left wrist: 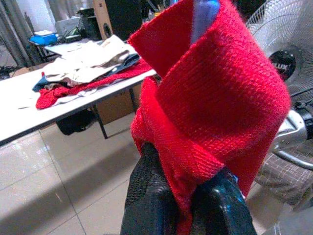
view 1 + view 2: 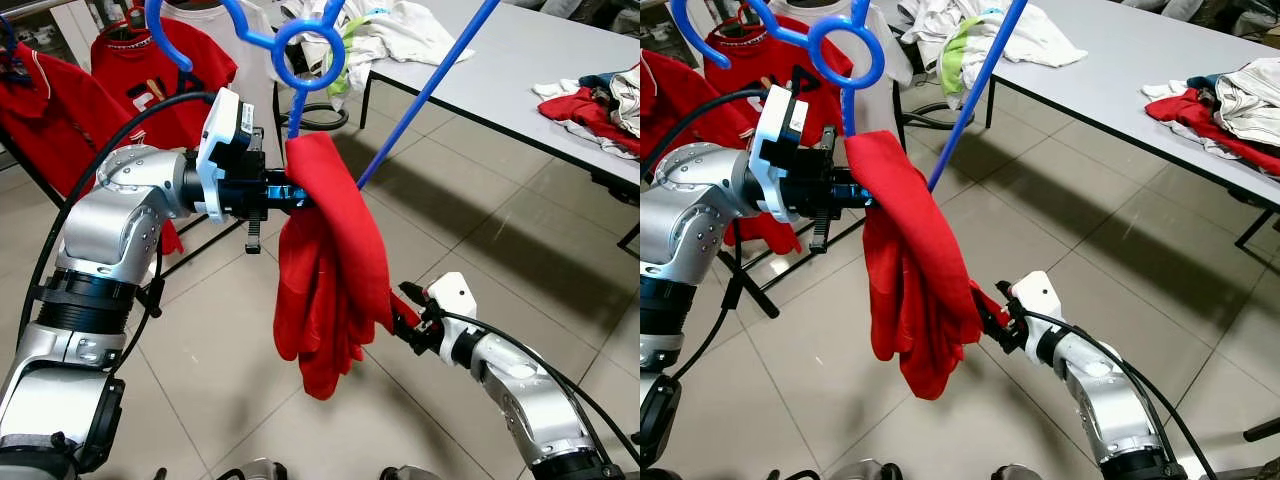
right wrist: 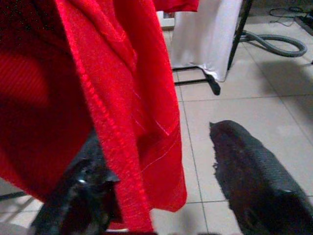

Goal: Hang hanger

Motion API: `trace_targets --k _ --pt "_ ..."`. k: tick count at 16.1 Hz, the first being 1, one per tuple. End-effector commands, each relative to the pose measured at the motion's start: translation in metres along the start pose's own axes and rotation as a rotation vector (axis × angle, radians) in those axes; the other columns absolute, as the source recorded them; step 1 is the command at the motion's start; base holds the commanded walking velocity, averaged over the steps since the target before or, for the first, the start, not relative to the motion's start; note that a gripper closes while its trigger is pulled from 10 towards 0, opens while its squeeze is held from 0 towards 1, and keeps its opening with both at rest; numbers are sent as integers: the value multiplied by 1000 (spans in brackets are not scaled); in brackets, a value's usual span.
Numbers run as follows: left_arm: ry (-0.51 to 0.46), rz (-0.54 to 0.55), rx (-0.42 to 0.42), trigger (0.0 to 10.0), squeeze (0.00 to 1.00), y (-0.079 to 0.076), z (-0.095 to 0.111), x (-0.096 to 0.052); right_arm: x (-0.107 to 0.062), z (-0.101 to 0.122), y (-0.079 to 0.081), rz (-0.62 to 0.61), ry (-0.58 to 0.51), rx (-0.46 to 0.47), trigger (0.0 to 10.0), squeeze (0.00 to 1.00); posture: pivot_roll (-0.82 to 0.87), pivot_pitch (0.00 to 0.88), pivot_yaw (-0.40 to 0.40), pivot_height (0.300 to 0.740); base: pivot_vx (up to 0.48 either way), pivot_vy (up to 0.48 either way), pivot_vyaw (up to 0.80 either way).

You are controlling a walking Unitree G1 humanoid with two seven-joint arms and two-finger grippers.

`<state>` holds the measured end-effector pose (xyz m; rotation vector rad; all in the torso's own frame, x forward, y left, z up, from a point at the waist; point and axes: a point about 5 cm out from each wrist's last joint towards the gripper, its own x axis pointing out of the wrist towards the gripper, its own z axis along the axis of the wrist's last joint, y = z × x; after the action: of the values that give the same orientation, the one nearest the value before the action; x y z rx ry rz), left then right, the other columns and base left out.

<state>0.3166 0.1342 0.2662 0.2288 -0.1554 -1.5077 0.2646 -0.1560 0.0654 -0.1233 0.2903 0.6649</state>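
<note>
Left eye view has the blue hanger (image 2: 300,45) held up in the air over the tiled floor (image 2: 480,240), not on anything yet, with a red garment (image 2: 330,260) folded over its lower bar and hanging down in a long bunched drape. The left gripper (image 2: 285,195) reaches in from the robot's left at the fold; in the left wrist view its two black fingers (image 1: 146,196) are pinched tight on the red cloth right where the blue bar passes under it, so it carries both hanger and garment. Lower down, the right gripper (image 2: 405,315) sits at the hanging edge of the cloth; in the right wrist view its fingers (image 3: 83,191) stand well spread, one touching the fabric, the other clear of it, so I would say it has hold of nothing, though the angle is tight. Behind the left arm a clothes rack (image 2: 60,190) holds more red shirts (image 2: 160,70), and a grey surface (image 2: 560,70) at the far right carries heaps of laundry (image 2: 600,100). The hanger looks like light, stiff plastic, smooth enough to twist in a pinch; the knit is soft, limp and will swing. The best hold is likely the bar itself, leaving the hook free for the rack's rail.
</note>
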Motion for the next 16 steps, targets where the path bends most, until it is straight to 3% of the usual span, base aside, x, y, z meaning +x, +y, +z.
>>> trace_targets --k 1,16 --pt "-32 3 62 0 0 2 19 -4 1 2 -3 -6 -21 18 0 0 -16 62 57 740 0 0 0" --pt "-22 67 77 0 0 7 15 -11 4 8 -10 16 -45 23 0 0 -27 29 48 740 0 0 0"
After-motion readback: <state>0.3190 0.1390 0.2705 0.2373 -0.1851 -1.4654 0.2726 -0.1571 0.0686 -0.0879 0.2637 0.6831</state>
